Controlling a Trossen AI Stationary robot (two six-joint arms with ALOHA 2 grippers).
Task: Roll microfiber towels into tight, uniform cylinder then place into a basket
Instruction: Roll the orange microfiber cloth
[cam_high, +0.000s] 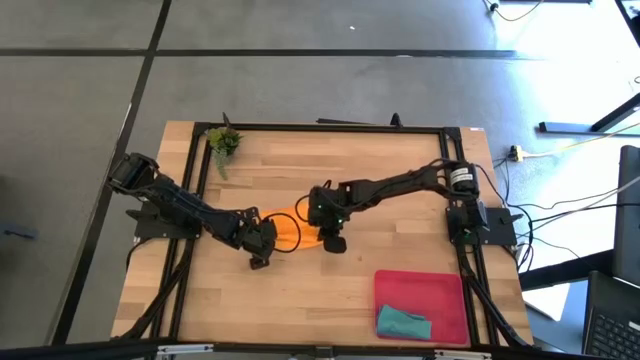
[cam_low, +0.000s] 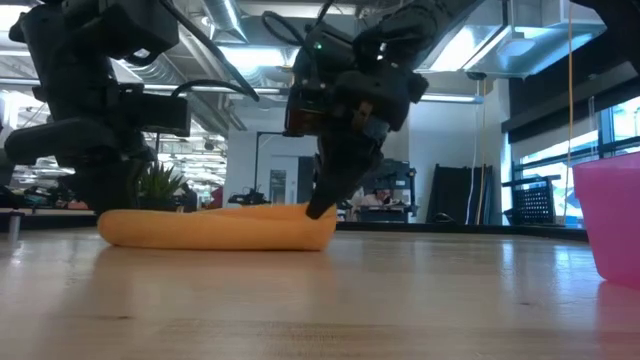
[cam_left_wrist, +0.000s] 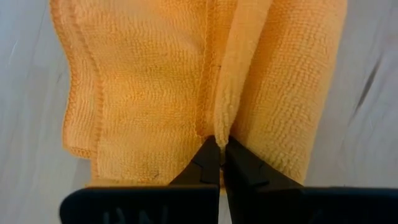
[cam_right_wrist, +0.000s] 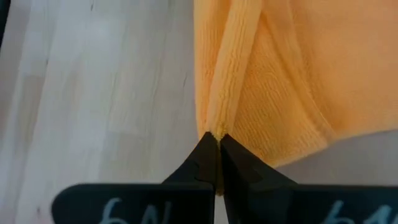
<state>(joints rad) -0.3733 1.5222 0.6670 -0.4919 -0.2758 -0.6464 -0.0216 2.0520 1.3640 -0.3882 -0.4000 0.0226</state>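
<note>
I hold the orange towel (cam_left_wrist: 186, 81) pinched in both pincers, left (cam_left_wrist: 221, 146) and right (cam_right_wrist: 214, 137); uneven pulling could loosen the roll.

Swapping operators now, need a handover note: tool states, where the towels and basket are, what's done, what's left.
Left tool: shut on a fold of the orange towel, mid-table.
Right tool: shut on the same towel's edge at the opposite end.
Orange towel: lying low and elongated on the table, partly rolled, not a tight cylinder yet.
Teal towel: bundled in the basket, at the table's front right.
Left to do: finish rolling the orange towel, place it in the basket.
</note>
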